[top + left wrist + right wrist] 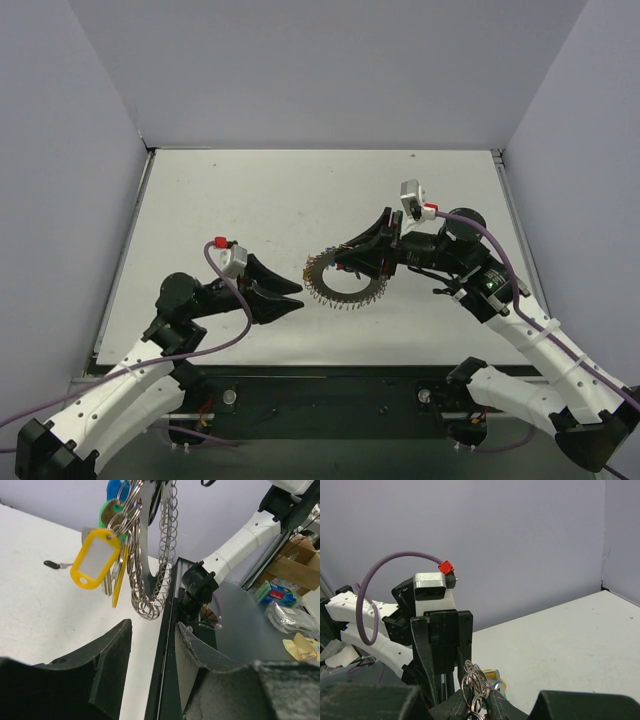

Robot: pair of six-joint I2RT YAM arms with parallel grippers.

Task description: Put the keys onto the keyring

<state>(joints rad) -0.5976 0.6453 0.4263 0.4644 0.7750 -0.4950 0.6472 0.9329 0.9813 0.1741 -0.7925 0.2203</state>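
My right gripper is shut on the keyring, a silvery toothed ring held above the table's middle. In the right wrist view its fingertips pinch a bunch of small wire loops on the ring. In the left wrist view the keyring hangs just ahead, carrying keys with a yellow tag, a green head and a blue head. One dark-headed key lies loose on the table. My left gripper stands open and empty, a little left of the ring.
The table's black near-edge rail runs right under my left gripper. Beyond the rail lie a box and bags. The right arm's white link is to the right of the ring. Grey walls close the table in on three sides.
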